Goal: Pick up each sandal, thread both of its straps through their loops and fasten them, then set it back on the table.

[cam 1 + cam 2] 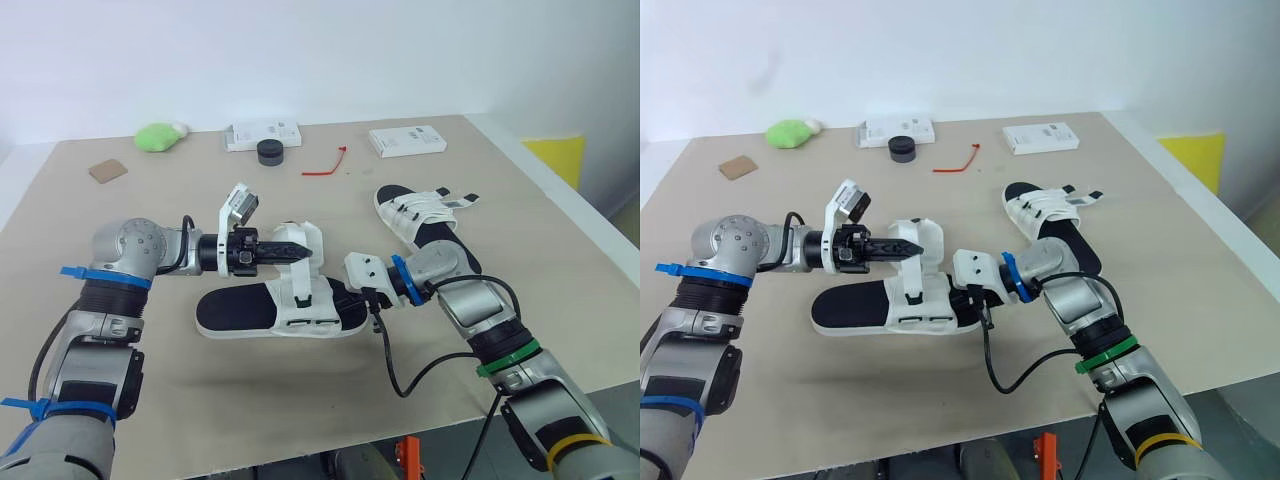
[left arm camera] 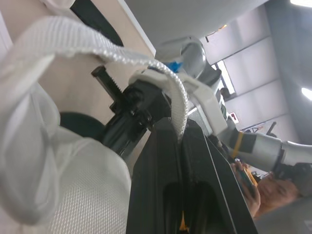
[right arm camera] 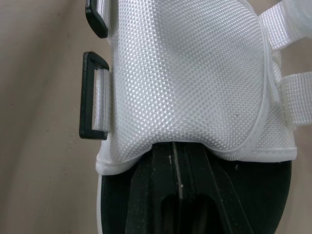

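Observation:
The near sandal (image 1: 240, 308), black-soled with a white upper, lies across the middle of the table. My left gripper (image 1: 300, 250) hovers just above it, shut on one of its white straps (image 2: 97, 46), which is pulled up and bends over the fingertips. My right gripper (image 1: 352, 295) is at the sandal's right end. Its fingers (image 3: 161, 195) are pressed together and their tips are hidden under the white upper (image 3: 185, 73). Two black loops (image 3: 90, 95) stick out from the upper's side. The second sandal (image 1: 420, 215) lies on the table behind my right arm, its straps loose.
Along the far edge sit a green lump (image 1: 160, 136), two white boxes (image 1: 263, 133) (image 1: 407, 140), a black round pot (image 1: 270, 151), a red tie (image 1: 325, 165) and a brown card (image 1: 107, 171). The table's right edge runs close to the far sandal.

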Controlling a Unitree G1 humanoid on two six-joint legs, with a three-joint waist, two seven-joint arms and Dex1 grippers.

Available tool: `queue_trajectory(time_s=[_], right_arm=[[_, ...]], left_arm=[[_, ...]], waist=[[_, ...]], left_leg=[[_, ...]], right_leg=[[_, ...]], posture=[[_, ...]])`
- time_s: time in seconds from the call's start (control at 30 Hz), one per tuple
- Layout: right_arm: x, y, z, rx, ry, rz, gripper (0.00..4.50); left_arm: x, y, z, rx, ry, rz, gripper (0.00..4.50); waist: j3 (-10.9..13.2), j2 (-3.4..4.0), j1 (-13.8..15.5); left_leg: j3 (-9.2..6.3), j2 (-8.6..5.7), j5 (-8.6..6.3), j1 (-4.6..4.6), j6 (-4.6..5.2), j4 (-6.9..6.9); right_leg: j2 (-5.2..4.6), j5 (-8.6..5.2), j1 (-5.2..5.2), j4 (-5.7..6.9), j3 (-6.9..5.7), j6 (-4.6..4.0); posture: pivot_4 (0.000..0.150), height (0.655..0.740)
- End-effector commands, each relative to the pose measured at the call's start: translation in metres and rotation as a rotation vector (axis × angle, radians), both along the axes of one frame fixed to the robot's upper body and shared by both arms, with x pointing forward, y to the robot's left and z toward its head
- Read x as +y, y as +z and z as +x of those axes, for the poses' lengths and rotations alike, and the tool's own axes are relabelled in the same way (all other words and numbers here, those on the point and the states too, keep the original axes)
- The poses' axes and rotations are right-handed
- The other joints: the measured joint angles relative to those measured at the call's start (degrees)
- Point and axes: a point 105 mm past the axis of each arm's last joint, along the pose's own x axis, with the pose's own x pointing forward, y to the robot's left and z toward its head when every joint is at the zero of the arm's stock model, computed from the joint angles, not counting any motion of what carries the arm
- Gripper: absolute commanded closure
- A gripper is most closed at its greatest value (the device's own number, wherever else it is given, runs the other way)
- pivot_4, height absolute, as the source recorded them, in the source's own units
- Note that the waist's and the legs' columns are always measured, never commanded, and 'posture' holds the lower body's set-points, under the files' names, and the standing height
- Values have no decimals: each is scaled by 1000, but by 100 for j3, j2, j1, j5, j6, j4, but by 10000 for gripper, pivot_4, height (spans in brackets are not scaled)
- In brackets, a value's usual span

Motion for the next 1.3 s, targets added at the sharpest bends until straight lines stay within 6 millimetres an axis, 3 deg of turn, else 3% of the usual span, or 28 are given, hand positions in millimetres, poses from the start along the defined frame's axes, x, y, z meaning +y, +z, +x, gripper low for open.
queue_trajectory(time_s=[0.03,0.4,0.8,1.3], right_arm=[[-6,-30,-3,64,-39,-94,45000],[-6,-29,-4,62,-36,-95,45000],[-6,-28,-3,58,-36,-96,45000],[-6,-27,-2,56,-39,-94,45000]], left_arm=[[2,5,-6,-26,-25,-3,44917],[1,-10,-13,-23,-37,9,44917],[-5,2,-5,-71,-34,-14,44917],[-2,-8,-14,-39,-58,10,44917]], waist=[[0,0,0],[0,0,0],[0,0,0],[0,1,0]], left_leg=[[0,0,0,0,0,0],[-1,0,0,-1,0,0],[-2,0,0,-2,0,0],[-3,0,0,-2,0,1]], right_leg=[[0,0,0,0,0,0],[0,0,0,1,0,0],[0,0,0,1,0,0],[1,0,0,3,0,0]], posture=[[1500,7400],[1500,7400],[1500,7400],[1500,7400]])
